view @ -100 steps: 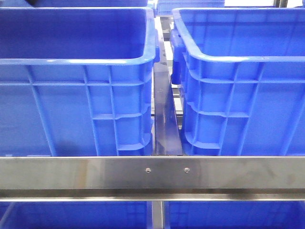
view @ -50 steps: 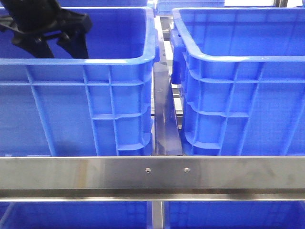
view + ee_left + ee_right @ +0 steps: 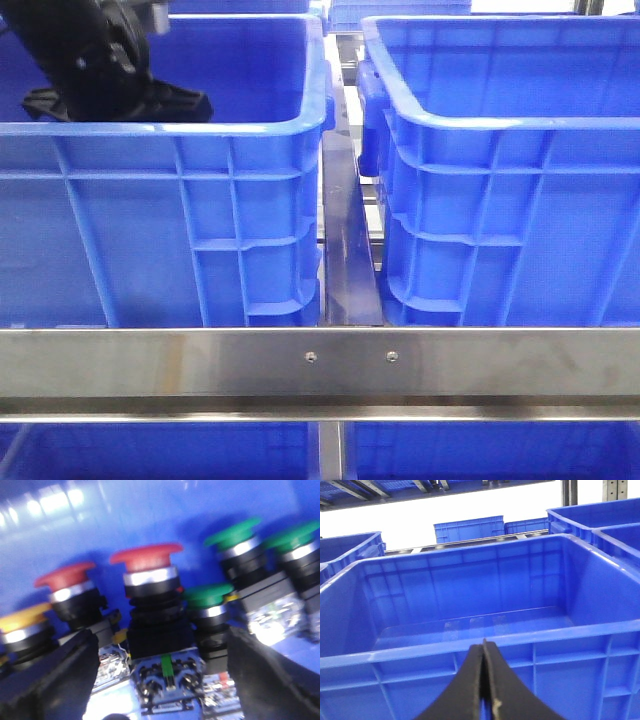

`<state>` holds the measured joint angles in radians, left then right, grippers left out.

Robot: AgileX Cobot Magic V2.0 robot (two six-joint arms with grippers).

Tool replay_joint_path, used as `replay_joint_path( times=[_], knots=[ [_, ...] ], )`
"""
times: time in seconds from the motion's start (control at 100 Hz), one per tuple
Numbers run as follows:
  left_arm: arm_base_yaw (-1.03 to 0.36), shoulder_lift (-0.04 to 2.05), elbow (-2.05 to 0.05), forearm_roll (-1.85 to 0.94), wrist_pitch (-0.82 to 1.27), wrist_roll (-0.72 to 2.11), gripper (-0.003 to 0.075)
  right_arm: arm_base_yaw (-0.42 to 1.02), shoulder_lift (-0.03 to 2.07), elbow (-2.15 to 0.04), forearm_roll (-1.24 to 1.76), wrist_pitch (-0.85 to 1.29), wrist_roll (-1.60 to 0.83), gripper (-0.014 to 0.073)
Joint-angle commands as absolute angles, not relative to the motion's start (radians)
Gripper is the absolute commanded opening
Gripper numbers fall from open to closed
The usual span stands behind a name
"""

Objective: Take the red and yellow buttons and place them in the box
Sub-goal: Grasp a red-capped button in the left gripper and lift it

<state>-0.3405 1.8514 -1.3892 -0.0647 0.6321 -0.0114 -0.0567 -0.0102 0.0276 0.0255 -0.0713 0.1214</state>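
Note:
In the left wrist view, red buttons [image 3: 147,557] [image 3: 65,575] and a yellow button [image 3: 22,617] stand with mushroom caps on black bodies against a blue crate wall. My left gripper [image 3: 160,647] is open, its fingers either side of the middle red button's body, apart from it. In the front view the left arm [image 3: 100,60] reaches down into the left crate [image 3: 200,220], its fingertips hidden by the wall. The box [image 3: 500,150] stands to the right. My right gripper [image 3: 483,647] is shut on nothing, just outside the box [image 3: 470,600], whose inside shows nothing.
Green buttons [image 3: 232,532] [image 3: 207,594] [image 3: 295,532] stand close beside the red ones. A steel rail [image 3: 320,365] runs across in front of both crates, with a narrow gap [image 3: 345,240] between them. More blue crates [image 3: 470,530] stand behind.
The left arm came into the front view from the upper left and sank deeper into the left crate. The crates have not moved.

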Motion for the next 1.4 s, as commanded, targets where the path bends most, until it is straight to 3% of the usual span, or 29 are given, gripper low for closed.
replay_joint_path(
  times=[0.0, 0.15, 0.41, 0.51, 0.97, 1.39],
  knots=[
    [-0.348, 1.810, -1.421, -0.069, 0.581, -0.022, 0.0491, -0.055, -0.035, 0.007, 0.015, -0.152, 0.121, -0.0068],
    [-0.348, 1.813, -1.421, -0.069, 0.569, -0.022, 0.0402, -0.055, -0.035, 0.007, 0.015, -0.152, 0.121, -0.0068],
    [-0.348, 1.797, -1.421, -0.068, 0.565, -0.022, 0.0071, -0.055, -0.035, 0.007, 0.015, -0.152, 0.121, -0.0068],
    [-0.348, 1.759, -1.421, -0.068, 0.558, -0.022, -0.0019, -0.055, -0.035, 0.007, 0.015, -0.152, 0.121, -0.0068],
    [-0.405, 1.410, -1.367, -0.068, 0.561, -0.011, -0.0019, -0.055, -0.035, 0.007, 0.015, -0.152, 0.121, -0.0068],
    [-0.736, 1.130, -1.163, -0.068, 0.543, 0.000, -0.0019, -0.055, -0.035, 0.007, 0.015, -0.155, 0.121, -0.0068]
  ],
)
